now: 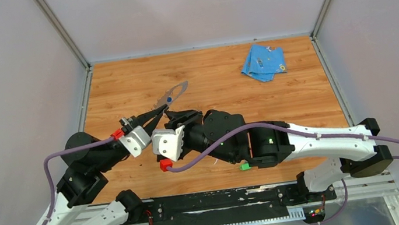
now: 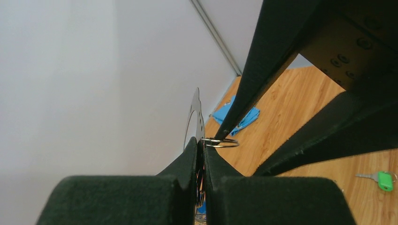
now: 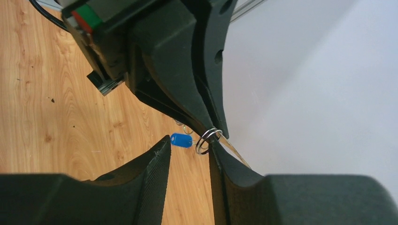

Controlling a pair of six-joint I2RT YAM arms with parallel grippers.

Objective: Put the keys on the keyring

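- Above the table's left-centre, both arms meet tip to tip, off the wood.
- L side: left gripper has its fingers pressed together, pinching the keyring by its near end. Left wrist cam shows the thin grey band rising edge-on out of the pinch.
- Keyring: held in the air, long oval loop slanting up and away from the L fingertips toward the back of the table. Not touching the wood.
- R side: right gripper has its jaws spread, w/ a clear gap between the 2 pads. Nothing is clamped across that gap.
- Small wire ring: sits right where the L fingertips meet the tip of one R finger, touching or nearly so. Can't tell which one bears it.
- Blue key: the blue head is just beside the wire ring, seen through the R gap. In the top view it shows against the keyring's loop. Can't tell if it's threaded on the band.
- Green key: lies flat on the table at the near edge, just beside the R arm's forearm and well apart from the keyring.
- Light-blue cloth: crumpled at the far R of the table, away from both grippers.
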